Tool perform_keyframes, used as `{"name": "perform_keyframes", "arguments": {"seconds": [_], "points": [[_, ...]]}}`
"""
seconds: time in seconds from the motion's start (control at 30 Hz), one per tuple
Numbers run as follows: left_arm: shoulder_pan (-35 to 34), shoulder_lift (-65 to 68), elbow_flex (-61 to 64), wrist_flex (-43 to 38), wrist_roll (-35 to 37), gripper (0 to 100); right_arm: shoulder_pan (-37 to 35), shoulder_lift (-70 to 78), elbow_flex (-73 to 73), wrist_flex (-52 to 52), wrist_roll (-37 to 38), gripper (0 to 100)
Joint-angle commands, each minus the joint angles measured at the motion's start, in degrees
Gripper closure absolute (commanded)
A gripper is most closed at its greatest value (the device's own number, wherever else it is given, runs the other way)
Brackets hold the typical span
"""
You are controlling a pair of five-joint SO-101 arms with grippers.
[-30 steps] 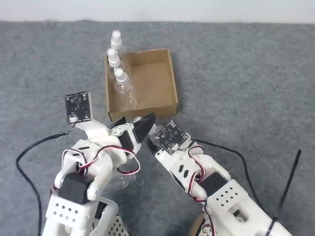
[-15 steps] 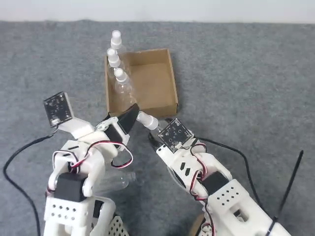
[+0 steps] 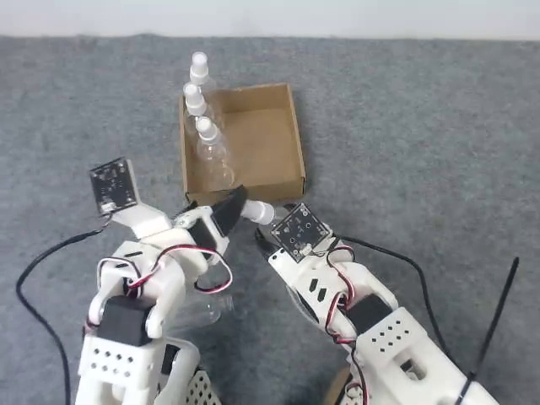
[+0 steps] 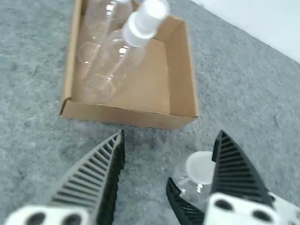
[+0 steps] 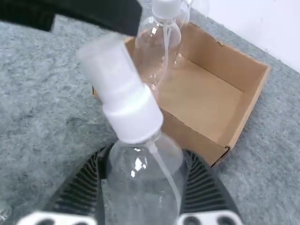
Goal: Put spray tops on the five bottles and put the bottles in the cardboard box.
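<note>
Three capped bottles (image 3: 211, 152) stood in the box (image 3: 297, 135), lined along one side wall with their spray tops above the rim. From above, whether the farthest one's base sat inside the wall could not be told.

The right gripper (image 5: 145, 173) held a fourth bottle (image 5: 136, 164) just in front of the box's near wall, its fingers (image 5: 79, 187) closed on the clear body. This bottle leaned toward the left gripper, and a white top (image 5: 124, 103) was on its neck. Whether the top was fully seated was not visible.

The left gripper (image 4: 169, 140) was just beside that top, its fingers (image 4: 101, 171) spread wide and gripping nothing.

A fifth bottle (image 3: 201, 310) lay on its side on the grey surface (image 3: 422, 126), near the base of the left arm (image 3: 148, 270) and partly hidden by it. Its neck was hidden, so whether it had a top could not be told.

By my reckoning the job was a little past halfway: three bottles finished, a fourth capped or nearly so but not yet boxed, and the fifth untouched. What remained looked like setting the held bottle into the free part of the box, then capping the last bottle and putting it in the box too.
</note>
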Motion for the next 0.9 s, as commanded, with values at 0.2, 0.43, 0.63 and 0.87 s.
{"name": "perform_keyframes", "arguments": {"seconds": [0.2, 0.43, 0.63, 0.87], "points": [[4.2, -0.9, 3.6, -6.2, -4.4, 72, 0.2, -2.2, -1.1, -1.3, -0.8, 98.5], [4.0, -0.9, -0.2, -6.2, -4.1, 72, 0.1, -2.2, -0.4, -1.5, -0.8, 98.3], [4.0, -2.5, -2.4, -6.1, -2.6, 72, 0.1, -2.2, -0.4, -1.5, -0.8, 98.3], [3.9, -18.6, -1.8, -0.4, -1.8, 72, 0.1, -2.2, -0.5, -1.5, -5.9, 98.2]]}}
